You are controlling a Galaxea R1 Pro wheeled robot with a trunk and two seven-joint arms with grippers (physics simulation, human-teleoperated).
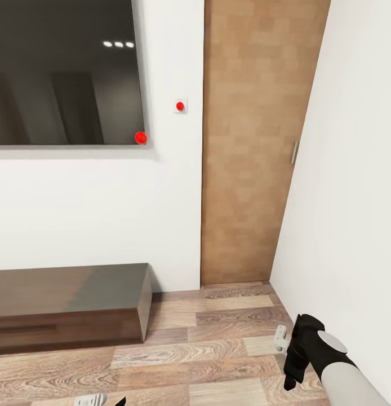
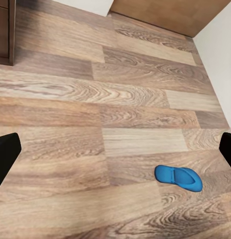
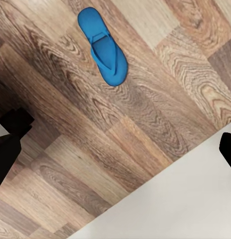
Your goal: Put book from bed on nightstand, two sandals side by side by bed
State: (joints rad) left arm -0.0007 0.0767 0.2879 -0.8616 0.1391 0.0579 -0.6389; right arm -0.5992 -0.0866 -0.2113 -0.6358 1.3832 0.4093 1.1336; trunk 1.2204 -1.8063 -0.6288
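Room corner: white walls (image 1: 94,214), wood-plank floor (image 1: 218,349), seen in the head view.
Dark panel: upper left of the head view, glossy black screen (image 1: 60,67) on the wall, a red dot (image 1: 140,137) at its lower right corner.
Wall switch: small white plate (image 1: 181,105) with a red dot, just right of the screen.
Door: tall light-brown wooden door (image 1: 252,141), centre right of the head view, thin handle (image 1: 294,152) near its right edge.
Low cabinet: dark-brown glossy unit (image 1: 66,307) at lower left of the head view, standing on the floor against the wall.
Right gripper: (image 1: 291,361) lower right of the head view, black fingers below a grey-white arm; in the right wrist view, fingers (image 3: 5,149) at the two side edges of the frame, spread wide, holding nothing.
Left gripper: in the left wrist view, black fingers (image 2: 4,154) at the two side edges, wide apart, nothing between them; at the bottom edge of the head view a black tip and a small pale part, probably this gripper, too little to be sure.
Sandal, left wrist view: blue flip-flop (image 2: 178,178) flat on the planks, lower right of the frame.
Sandal, right wrist view: blue flip-flop (image 3: 103,46) flat on the planks, upper centre of the frame, strap side up, well apart from the white wall base (image 3: 185,204) at lower right; same sandal or its pair, cannot tell.
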